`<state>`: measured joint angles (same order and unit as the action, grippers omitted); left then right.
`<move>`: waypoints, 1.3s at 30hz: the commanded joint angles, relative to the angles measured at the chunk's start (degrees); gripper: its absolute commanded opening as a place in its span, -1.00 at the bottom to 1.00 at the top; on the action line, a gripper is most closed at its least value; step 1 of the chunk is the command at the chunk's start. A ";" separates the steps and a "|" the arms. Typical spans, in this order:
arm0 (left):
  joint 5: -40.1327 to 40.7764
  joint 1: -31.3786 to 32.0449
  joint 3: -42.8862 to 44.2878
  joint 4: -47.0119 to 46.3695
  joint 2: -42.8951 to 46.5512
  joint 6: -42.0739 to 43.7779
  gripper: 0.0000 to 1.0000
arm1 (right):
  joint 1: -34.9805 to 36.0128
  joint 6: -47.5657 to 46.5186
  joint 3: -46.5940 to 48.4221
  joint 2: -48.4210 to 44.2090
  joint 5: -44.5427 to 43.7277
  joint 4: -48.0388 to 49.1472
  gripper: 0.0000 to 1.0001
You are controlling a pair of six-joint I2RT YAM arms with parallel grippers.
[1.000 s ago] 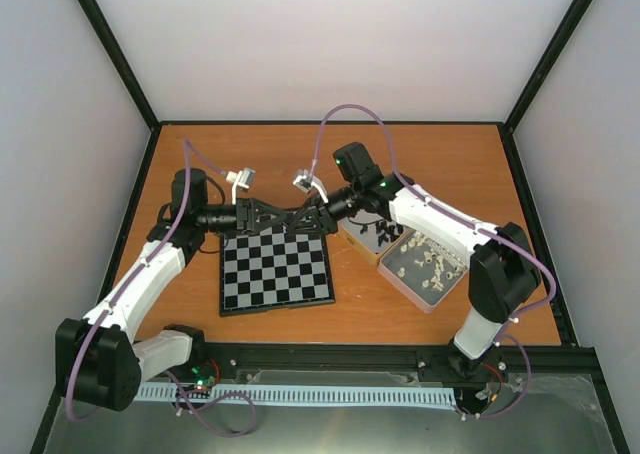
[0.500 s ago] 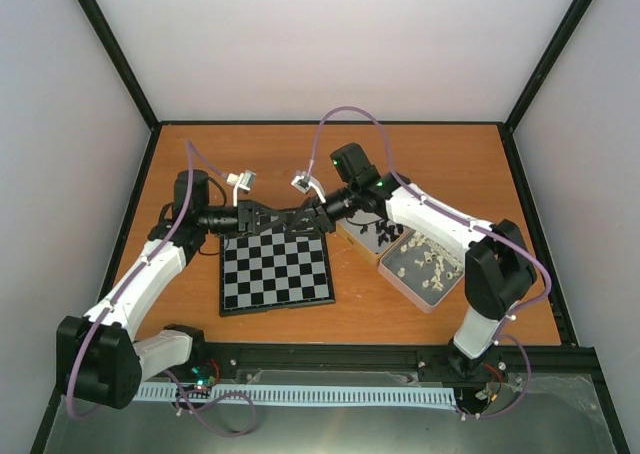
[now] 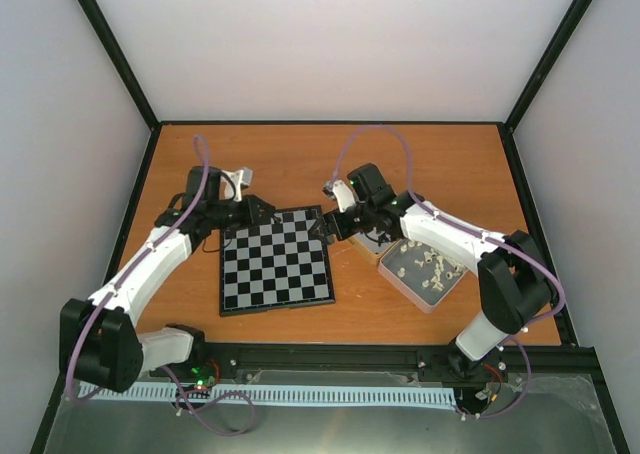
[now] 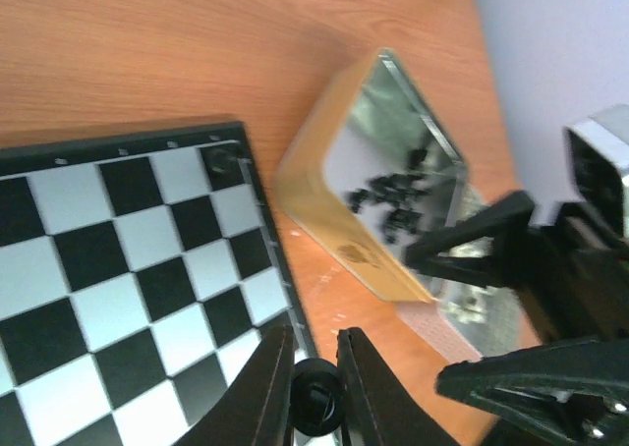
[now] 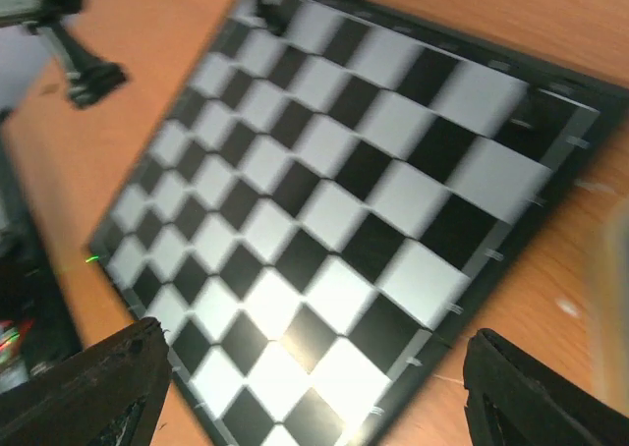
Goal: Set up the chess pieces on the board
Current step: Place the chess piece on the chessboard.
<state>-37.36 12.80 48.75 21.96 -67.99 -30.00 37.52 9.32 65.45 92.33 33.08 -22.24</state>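
The left pincer (image 4: 314, 392) is clamped on a black chess piece (image 4: 316, 412) at the bottom of the left wrist view, beside the chessboard (image 4: 118, 259) edge. The right pincer (image 5: 314, 387) stands wide open above the chessboard. More black pieces (image 4: 393, 186) lie in a wooden box on the desk (image 4: 197, 43), right of centre.

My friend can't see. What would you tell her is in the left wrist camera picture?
The left gripper has its jaws pinched on a small black chess piece near the chessboard edge. Another black piece sits on a corner square, and beside the board a wooden box holds more black pieces.
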 commanded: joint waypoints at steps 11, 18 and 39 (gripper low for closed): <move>43.27 12.86 3.93 -6.55 -15.77 -1.59 -0.96 | -0.25 15.10 -9.85 -9.60 -27.15 6.21 0.61; 48.69 12.95 4.46 -11.83 -21.44 0.42 -0.96 | -0.25 15.44 -9.67 -9.28 -27.92 5.71 0.62; 44.99 12.95 3.23 -17.91 -28.58 5.56 -0.30 | -0.25 14.77 -9.42 -8.87 -25.52 5.78 0.62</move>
<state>7.66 25.52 51.13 3.44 -96.23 -25.85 37.52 24.03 56.03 83.50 7.75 -16.93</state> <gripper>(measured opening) 0.181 0.810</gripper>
